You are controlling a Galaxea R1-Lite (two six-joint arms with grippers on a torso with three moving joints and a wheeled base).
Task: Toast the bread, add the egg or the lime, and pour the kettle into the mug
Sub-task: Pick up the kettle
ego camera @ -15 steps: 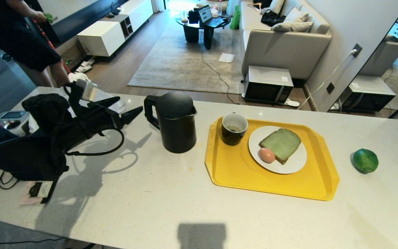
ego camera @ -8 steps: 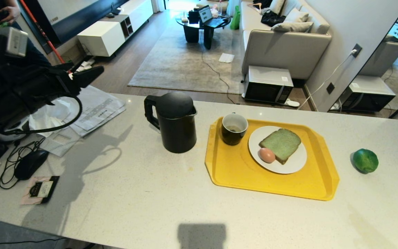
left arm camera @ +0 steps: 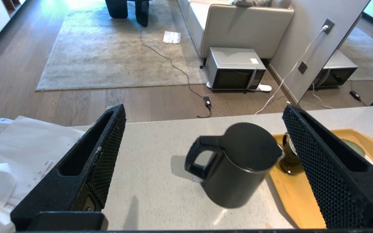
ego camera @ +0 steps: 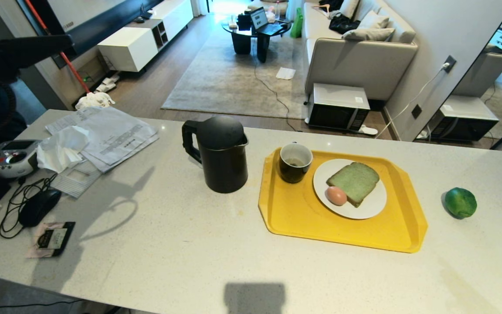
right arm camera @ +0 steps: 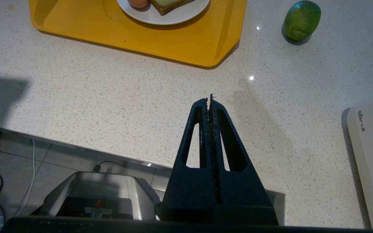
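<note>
Kettle (left arm camera: 238, 165), tall, matte black, lidded, now stands well below and ahead of the left gripper (left arm camera: 202, 168), which has risen with jaws wide and empty. Beyond it, the glossy black mug (ego camera: 295, 162) on the yellow plastic tray (ego camera: 303, 218) holds something dark. Right gripper (right arm camera: 210, 101) hangs pressed together.

Matt black kettle (ego camera: 222, 152), glossy yellow plastic tray (ego camera: 303, 218) (speckled stone counter (ego camera: 168, 248)).
</note>
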